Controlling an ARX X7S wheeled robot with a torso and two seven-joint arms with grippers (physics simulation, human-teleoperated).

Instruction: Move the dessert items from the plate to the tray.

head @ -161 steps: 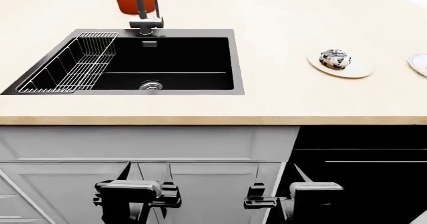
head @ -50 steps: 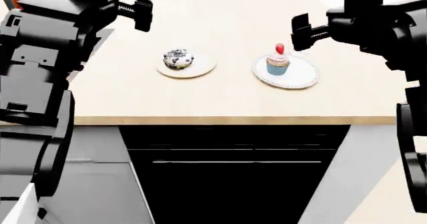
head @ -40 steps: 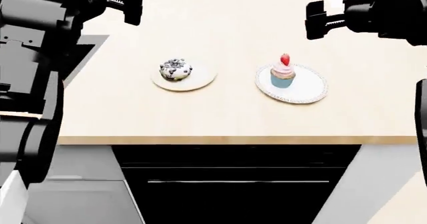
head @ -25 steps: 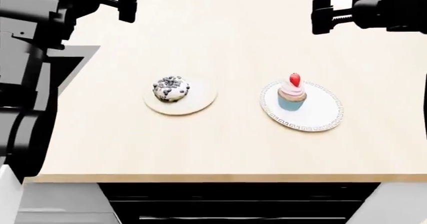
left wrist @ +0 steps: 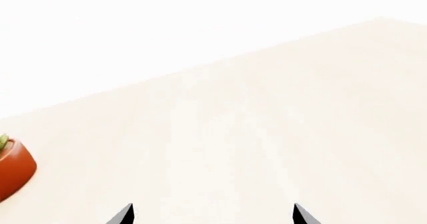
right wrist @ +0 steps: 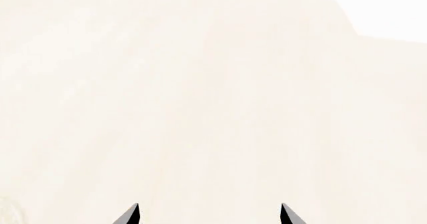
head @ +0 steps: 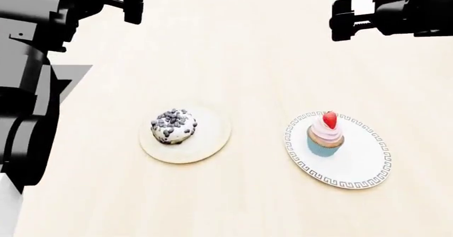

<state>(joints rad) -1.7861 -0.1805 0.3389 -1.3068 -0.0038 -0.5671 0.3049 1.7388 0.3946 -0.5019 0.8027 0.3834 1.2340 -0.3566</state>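
In the head view a white-iced doughnut [head: 173, 126] with dark chips sits on a plain cream plate [head: 212, 141]. A blue-cased cupcake [head: 325, 138] with pink frosting and a strawberry stands on a white patterned plate [head: 364, 165] to its right. My left gripper [head: 131, 3] is raised at the far left, open and empty. My right gripper [head: 343, 19] is raised at the far right, open and empty. Both wrist views show only bare counter between wide-apart fingertips [left wrist: 123, 215] [right wrist: 131, 215]. The tray is out of view.
The pale wooden counter [head: 234, 62] fills the head view. A dark corner of the sink [head: 71, 80] shows at the left behind my left arm. An orange plant pot [left wrist: 13, 170] shows in the left wrist view.
The head view has moved forward and tilted down: the oven front and counter edge have left the frame, and both plates now sit lower and larger. Both grippers stay raised and open.
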